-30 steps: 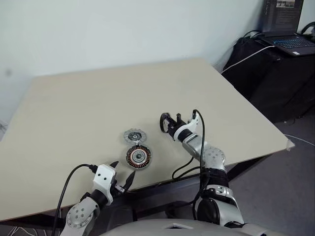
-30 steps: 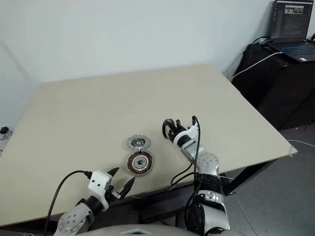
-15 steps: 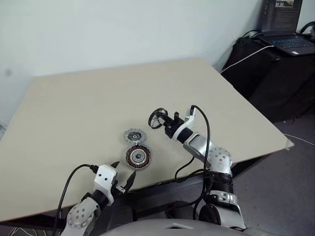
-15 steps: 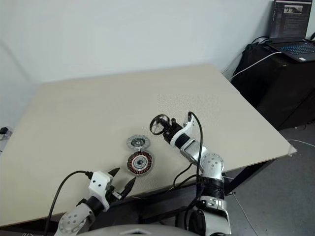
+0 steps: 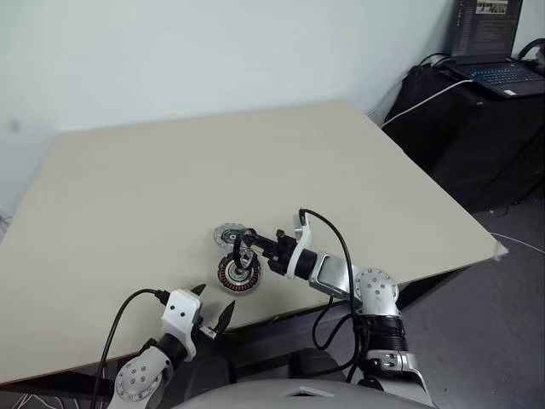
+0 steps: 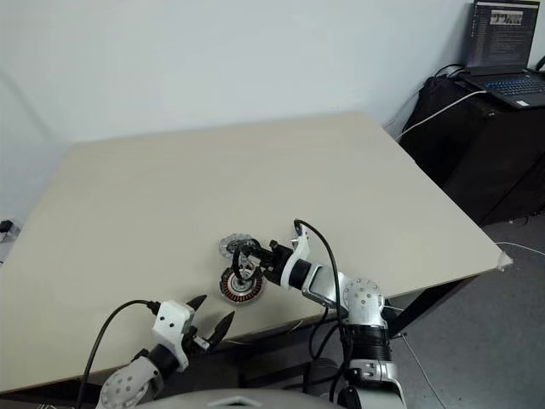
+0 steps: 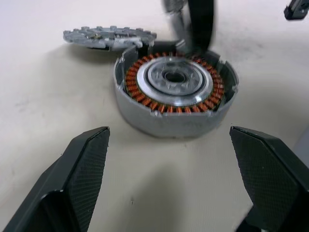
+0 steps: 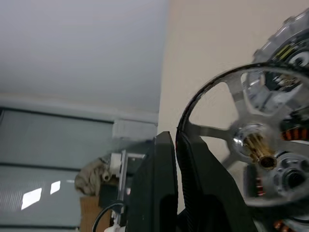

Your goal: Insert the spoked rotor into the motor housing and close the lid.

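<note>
While our right gripper [image 5: 248, 248] reaches in from the right across the near part of the table [image 5: 153, 162], its two black fingers are pinched on the black rim of the spoked rotor [image 8: 241, 140], which it holds on edge, just above the motor housing [image 5: 238, 273]; whether the rotor touches the housing we cannot tell; in the right wrist view the silver spokes and a brass-coloured hub tip stand out, with the housing's copper windings blurred beyond. The motor housing sits on the table close to its near edge, open side up, its ring of copper coils around a silver hub plain in the left wrist view; the lid [image 7: 110, 37] lies flat just behind it, its notched edge right beside the housing's wall. Our left gripper [image 5: 210, 312] hovers at the near table edge, short of the housing, its fingers spread wide and holding nothing.
</note>
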`<action>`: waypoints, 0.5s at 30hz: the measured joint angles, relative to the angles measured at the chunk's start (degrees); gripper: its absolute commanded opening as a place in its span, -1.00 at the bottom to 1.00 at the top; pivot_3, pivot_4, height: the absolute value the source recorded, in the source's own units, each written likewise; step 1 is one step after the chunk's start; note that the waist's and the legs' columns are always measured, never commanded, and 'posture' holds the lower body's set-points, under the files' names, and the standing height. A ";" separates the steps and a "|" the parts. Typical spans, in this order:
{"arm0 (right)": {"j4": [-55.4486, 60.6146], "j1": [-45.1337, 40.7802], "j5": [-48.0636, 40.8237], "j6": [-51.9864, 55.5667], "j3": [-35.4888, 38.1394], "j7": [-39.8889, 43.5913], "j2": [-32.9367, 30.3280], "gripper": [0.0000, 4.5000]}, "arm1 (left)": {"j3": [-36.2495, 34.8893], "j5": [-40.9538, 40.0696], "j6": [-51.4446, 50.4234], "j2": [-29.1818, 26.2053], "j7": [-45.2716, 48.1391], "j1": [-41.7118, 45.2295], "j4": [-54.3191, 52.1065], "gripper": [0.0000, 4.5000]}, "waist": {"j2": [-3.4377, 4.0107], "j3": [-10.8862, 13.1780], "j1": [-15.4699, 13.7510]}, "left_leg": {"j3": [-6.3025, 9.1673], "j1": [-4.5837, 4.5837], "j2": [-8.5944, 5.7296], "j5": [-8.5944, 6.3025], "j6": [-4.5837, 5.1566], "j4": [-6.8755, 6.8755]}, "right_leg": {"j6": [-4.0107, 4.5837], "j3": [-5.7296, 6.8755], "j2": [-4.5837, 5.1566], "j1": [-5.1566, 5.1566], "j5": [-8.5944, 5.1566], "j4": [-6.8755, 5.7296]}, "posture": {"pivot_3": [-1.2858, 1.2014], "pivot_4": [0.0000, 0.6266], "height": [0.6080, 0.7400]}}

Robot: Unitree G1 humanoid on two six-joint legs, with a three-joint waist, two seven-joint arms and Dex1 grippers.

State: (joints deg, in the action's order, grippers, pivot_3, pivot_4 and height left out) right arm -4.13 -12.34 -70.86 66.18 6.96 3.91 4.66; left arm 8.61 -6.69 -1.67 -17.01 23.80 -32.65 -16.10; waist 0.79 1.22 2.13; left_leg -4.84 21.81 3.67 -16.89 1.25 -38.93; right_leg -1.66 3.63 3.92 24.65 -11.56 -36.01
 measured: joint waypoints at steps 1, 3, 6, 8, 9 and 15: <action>-0.05 -0.09 0.02 0.08 -0.23 0.02 0.00 -0.87 | 0.00 0.00 0.00 0.00 -0.01 -0.05 0.00 0.87 | -0.01 0.01 -0.04 | 0.00 0.01 -0.01 0.00 0.00 0.00 | 0.00 0.01 0.01 0.00 0.00 0.00 | 0.03 -1.00 1.00; -0.09 -0.39 0.08 0.27 -0.67 0.26 0.00 -0.87 | 0.00 0.00 0.00 0.00 -0.01 -0.08 0.00 0.87 | -0.02 0.01 -0.04 | 0.00 0.01 -0.01 0.00 0.00 0.00 | 0.00 0.01 0.01 0.00 0.00 0.00 | 0.03 -1.00 1.00; -0.09 -0.73 0.12 0.69 -1.89 1.20 0.00 -0.87 | 0.00 -0.01 0.00 0.00 -0.01 -0.06 0.00 0.87 | -0.02 0.02 0.01 | 0.00 0.01 0.00 0.00 0.00 0.00 | 0.00 0.02 0.01 0.01 0.00 0.00 | 0.03 -1.00 1.00; -0.09 -0.87 0.12 0.84 -2.47 1.55 0.00 -0.87 | -0.01 -0.01 0.00 0.00 -0.02 -0.01 0.00 0.87 | -0.02 0.01 0.00 | 0.00 0.00 0.00 0.00 0.00 0.00 | 0.00 0.02 0.01 0.01 0.00 0.00 | 0.03 -1.00 1.00; -0.09 -0.91 0.12 0.93 -2.69 1.72 0.00 -0.87 | -0.01 -0.01 0.00 0.00 -0.02 -0.02 0.00 0.87 | -0.02 0.01 0.00 | 0.00 0.01 0.00 -0.01 0.00 0.00 | 0.00 0.02 0.01 0.01 0.00 0.00 | 0.03 -1.00 1.00; -0.89 -0.89 0.40 1.19 -3.05 2.10 0.00 -0.87 | -0.02 -0.01 0.00 0.00 -0.05 0.02 0.00 0.87 | -0.03 0.02 -0.01 | 0.01 0.01 0.00 -0.01 -0.01 0.01 | 0.00 0.04 0.01 0.01 0.00 0.01 | 0.03 -1.00 1.00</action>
State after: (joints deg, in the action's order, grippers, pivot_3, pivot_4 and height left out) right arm -5.02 -13.23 -70.46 67.37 3.91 6.01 4.66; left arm 8.59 -6.70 -1.67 -17.01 23.75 -32.63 -16.10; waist 0.76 1.23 2.12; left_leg -4.83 21.82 3.68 -16.90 1.25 -38.93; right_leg -1.66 3.66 3.93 24.66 -11.57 -36.00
